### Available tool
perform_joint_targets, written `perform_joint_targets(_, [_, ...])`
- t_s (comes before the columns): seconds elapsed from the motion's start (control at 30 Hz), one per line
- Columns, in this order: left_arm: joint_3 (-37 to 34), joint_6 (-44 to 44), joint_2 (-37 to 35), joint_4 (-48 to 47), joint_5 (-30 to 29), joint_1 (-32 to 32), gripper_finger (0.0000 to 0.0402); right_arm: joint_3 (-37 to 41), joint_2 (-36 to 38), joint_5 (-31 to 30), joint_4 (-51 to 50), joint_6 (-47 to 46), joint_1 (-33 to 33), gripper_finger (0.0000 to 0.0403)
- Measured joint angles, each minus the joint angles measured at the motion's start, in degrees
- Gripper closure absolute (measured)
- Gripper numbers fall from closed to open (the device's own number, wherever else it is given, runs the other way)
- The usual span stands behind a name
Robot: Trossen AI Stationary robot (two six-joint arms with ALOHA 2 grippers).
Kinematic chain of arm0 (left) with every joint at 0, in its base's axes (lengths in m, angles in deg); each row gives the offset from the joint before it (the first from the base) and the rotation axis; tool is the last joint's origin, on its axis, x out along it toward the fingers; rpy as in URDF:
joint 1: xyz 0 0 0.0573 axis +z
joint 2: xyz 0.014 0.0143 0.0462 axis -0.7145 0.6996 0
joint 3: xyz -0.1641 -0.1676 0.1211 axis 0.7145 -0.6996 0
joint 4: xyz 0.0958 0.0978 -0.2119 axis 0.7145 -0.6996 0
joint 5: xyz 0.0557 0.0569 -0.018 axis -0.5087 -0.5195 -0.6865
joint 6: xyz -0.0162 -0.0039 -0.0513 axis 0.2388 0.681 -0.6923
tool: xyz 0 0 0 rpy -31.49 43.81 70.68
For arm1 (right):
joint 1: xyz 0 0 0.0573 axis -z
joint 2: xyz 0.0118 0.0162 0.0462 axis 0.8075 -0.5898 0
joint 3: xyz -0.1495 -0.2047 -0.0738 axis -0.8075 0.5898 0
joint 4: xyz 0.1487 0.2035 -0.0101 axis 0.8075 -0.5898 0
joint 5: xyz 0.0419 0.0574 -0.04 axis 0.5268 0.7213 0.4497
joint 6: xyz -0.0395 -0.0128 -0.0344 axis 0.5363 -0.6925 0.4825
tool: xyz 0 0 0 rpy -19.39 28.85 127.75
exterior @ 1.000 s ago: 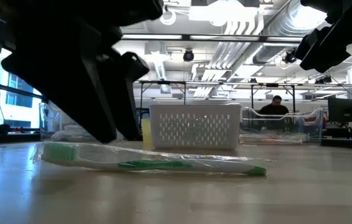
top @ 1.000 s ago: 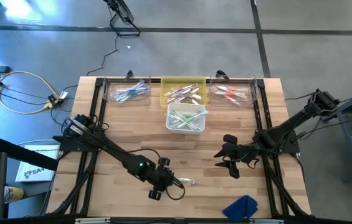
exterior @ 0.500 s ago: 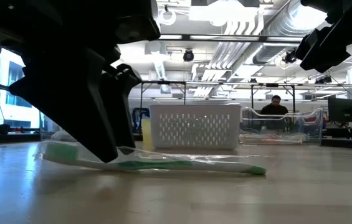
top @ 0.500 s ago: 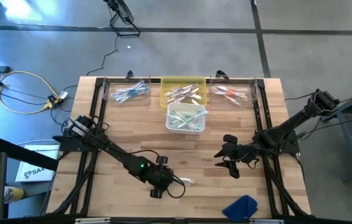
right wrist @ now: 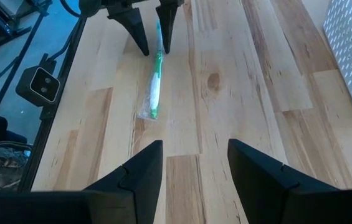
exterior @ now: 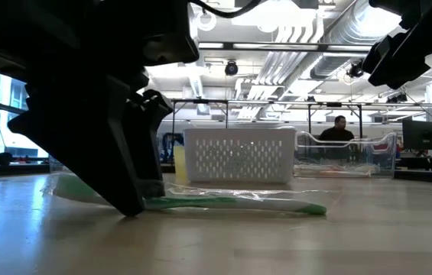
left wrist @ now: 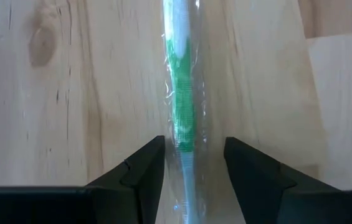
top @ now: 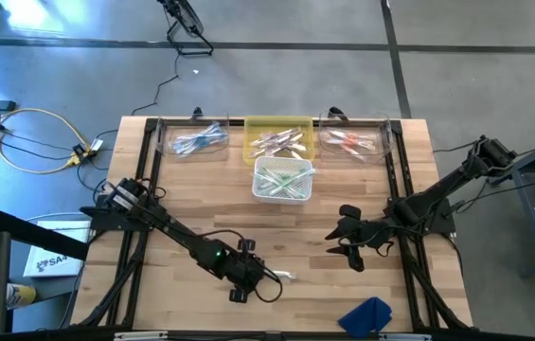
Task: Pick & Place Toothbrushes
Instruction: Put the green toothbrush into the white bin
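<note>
At the left of the table, the left gripper point(top: 248, 281) has come down over the last second: earlier its dark fingers hung just above the wrapped green-and-white toothbrush point(exterior: 231, 202), and now the tips stand on the wood with the brush between them. The left wrist view shows the fingers point(left wrist: 139, 171) spread, one on each side of the toothbrush's handle, not yet pressed onto it; the brush lies flat on the table point(top: 182, 199) near its front edge. My judgement is that the approach is done and the closing pinch comes next. Toward the middle, at the far edge, stand the sorted bins: a clear tray point(top: 194, 140) of bluish brushes, a yellow tray point(top: 279, 139) of pinkish ones, a white basket point(top: 283, 179) of green ones just in front of it, then a clear tray point(top: 352, 141) of reddish ones. Farther right, the right gripper point(top: 349, 254) hovers unmoved, fingers spread and empty, and a blue cloth point(top: 369, 314) lies at the front edge. No brand or writing can be read on the toothbrush or bins
</note>
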Motion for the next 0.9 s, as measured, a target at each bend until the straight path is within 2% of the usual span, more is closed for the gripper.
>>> perform_joint_targets(0.27, [0.0,-0.1,0.1,0.2,0.8,0.0,0.0243,0.0,0.0,0.0,0.0,0.0,0.0,0.0229])
perform_joint_targets(0.63, [0.0,0.0,0.2,0.7,1.1,0.0,0.0334,0.0,0.0,0.0,0.0,0.0,0.0,0.0229])
perform_joint_targets(0.9, [-0.1,0.0,0.3,1.1,1.1,0.0,0.0369,0.0,0.0,0.0,0.0,0.0,0.0,0.0229])
